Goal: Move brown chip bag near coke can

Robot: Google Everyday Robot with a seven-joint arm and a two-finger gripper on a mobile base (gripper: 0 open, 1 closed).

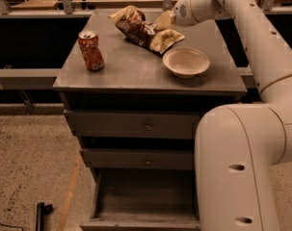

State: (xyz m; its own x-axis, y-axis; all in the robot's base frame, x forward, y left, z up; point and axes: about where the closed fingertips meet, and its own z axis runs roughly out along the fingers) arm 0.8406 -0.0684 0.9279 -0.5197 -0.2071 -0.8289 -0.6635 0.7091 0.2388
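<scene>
The brown chip bag (141,29) is crumpled, dark brown with tan ends, and lies slantwise over the back middle of the grey cabinet top (131,73). My gripper (165,21) comes in from the right at the end of the white arm and is shut on the bag's upper right part. The coke can (91,50) stands upright near the front left of the top, just to the left of the bag and in front of it.
A round white bowl (186,61) sits just in front and to the right of the bag, under my arm. The cabinet has drawers below; the lowest drawer (145,211) is pulled open. My arm's large white base (237,172) fills the lower right.
</scene>
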